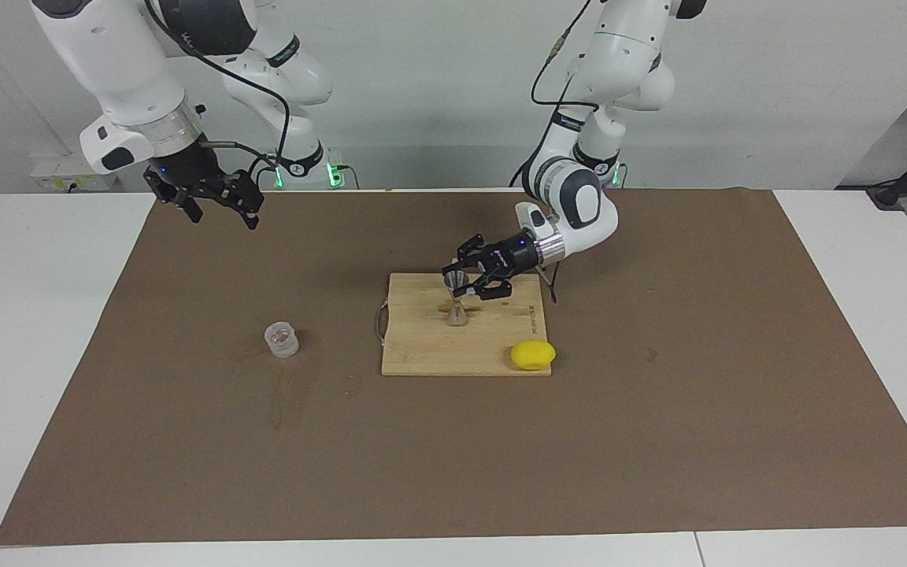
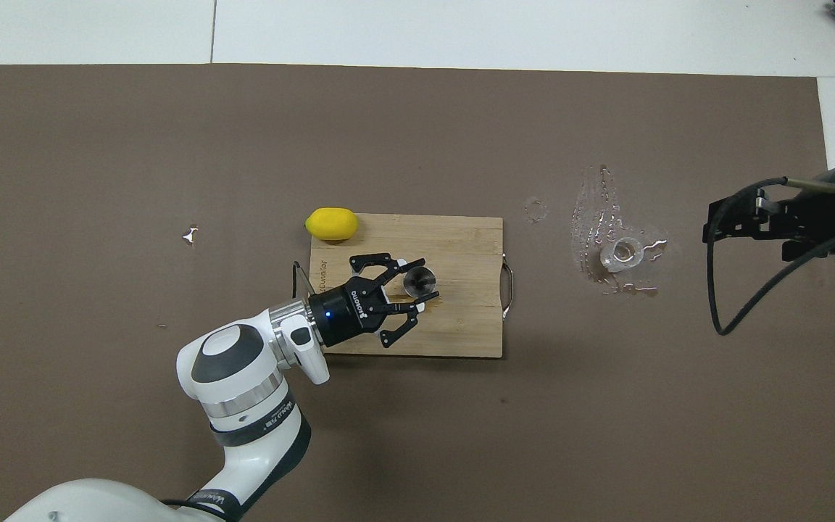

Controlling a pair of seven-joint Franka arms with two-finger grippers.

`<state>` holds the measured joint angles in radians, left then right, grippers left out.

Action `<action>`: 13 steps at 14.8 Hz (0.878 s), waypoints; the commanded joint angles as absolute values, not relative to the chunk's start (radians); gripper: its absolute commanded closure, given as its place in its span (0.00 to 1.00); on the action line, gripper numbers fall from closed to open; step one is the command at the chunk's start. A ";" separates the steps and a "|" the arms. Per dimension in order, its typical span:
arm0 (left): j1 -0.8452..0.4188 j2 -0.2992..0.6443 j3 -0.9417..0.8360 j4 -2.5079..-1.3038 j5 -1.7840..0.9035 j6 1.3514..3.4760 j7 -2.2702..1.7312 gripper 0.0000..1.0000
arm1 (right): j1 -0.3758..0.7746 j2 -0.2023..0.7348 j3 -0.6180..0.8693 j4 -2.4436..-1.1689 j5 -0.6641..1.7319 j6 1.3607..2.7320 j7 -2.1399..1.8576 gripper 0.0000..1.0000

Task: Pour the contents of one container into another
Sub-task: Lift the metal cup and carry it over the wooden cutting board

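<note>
Facing view: left gripper (image 1: 465, 282) is gripping the jigger (image 1: 456, 300) upright on the board (image 1: 422, 354), right gripper (image 1: 213, 206) is waiting w/ fingers wide, cup (image 1: 281, 339) untouched; I'd keep the jigger steady & level.

Count of things on the table

1 clear cup (image 1: 281, 339) (image 2: 621, 254), 1 silver jigger (image 1: 457, 302) (image 2: 418, 280), 1 wooden cutting board (image 1: 465, 346) (image 2: 461, 290), 1 lemon (image 1: 533, 354) (image 2: 331, 223), 1 brown mat (image 1: 658, 433) (image 2: 98, 145), and 2 grippers: the left gripper (image 1: 461, 277) (image 2: 417, 290), the right gripper (image 1: 217, 211) (image 2: 711, 221).
</note>
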<state>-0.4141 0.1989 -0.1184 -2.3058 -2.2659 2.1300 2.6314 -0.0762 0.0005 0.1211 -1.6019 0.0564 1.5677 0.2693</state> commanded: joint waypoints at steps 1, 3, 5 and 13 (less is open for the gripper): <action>-0.433 0.202 -0.107 -2.296 -2.293 2.160 2.661 0.47 | -0.095 -0.005 0.129 -1.608 0.084 1.555 0.244 0.00; -0.433 0.206 -0.107 -2.295 -2.293 2.167 2.663 0.45 | -0.095 -0.005 0.129 -1.608 0.084 1.555 0.244 0.00; -0.433 0.216 -0.107 -2.295 -2.293 2.168 2.663 0.45 | -0.095 -0.005 0.129 -1.608 0.084 1.555 0.244 0.00; -0.413 0.219 -0.104 -2.287 -2.292 2.171 2.658 0.00 | -0.095 -0.005 0.129 -1.608 0.084 1.555 0.244 0.00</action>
<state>-0.4122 0.2135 -0.1111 -2.3042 -2.2714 2.1485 2.6403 -0.0762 0.0005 0.1211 -1.6019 0.0564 1.5677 0.2693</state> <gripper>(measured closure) 0.128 0.000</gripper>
